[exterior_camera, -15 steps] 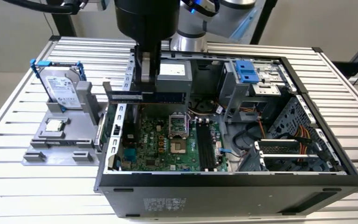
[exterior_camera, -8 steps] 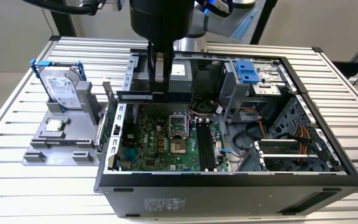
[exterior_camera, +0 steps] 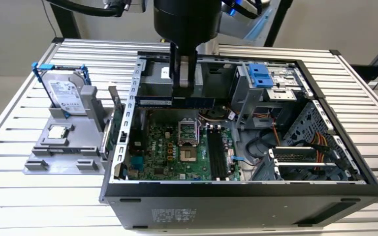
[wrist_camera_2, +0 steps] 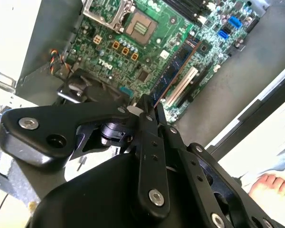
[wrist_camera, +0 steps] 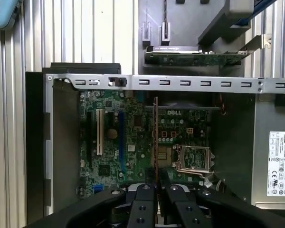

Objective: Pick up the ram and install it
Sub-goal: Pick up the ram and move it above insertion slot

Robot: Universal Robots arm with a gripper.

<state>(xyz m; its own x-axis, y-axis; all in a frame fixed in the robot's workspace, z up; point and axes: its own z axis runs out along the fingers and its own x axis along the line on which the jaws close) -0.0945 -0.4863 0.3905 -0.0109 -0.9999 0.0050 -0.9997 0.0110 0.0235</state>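
One end effector (exterior_camera: pixel 183 93): fingers drawn narrow and clamped on the ram's upper edge, about mid-length. In the first wrist view the end effector (wrist_camera: pixel 156 187) closes tight around the thin stick.
Ram (exterior_camera: pixel 175 102): held level, with its long axis running across the exterior view. It hangs over the far part of the open case and touches only the fingers. In the first wrist view the ram (wrist_camera: pixel 155 137) shows edge-on, above the board.
Counter (exterior_camera: pixel 5 147): slatted metal, with bare strips along the exterior view's left.
Fixture (exterior_camera: pixel 64 153): grey, on the counter just beside the case's left wall.
Hard drive (exterior_camera: pixel 65 93): upright in a blue frame at the fixture's far end.
Processor chip (exterior_camera: pixel 57 132): lies flat on the fixture, nearer the camera than the drive.
Case (exterior_camera: pixel 241 195): on its side with the top open. Its perforated left wall stands close to the ram's left tip.
Motherboard (exterior_camera: pixel 169 147): green and exposed, with open room above it.
Socket (exterior_camera: pixel 187 153): open, roughly below the held stick.
Memory slots (exterior_camera: pixel 216 155): black, just right of the socket. They run near-to-far, crosswise to the ram, and sit well below it.
Cables (exterior_camera: pixel 277 135): orange, bunched right of the slots.
Drive cage (exterior_camera: pixel 307 164): closes off the case's right side.
Hand (wrist_camera_2: pixel 270 184): a person's, seen in the second wrist view beyond the counter edge.
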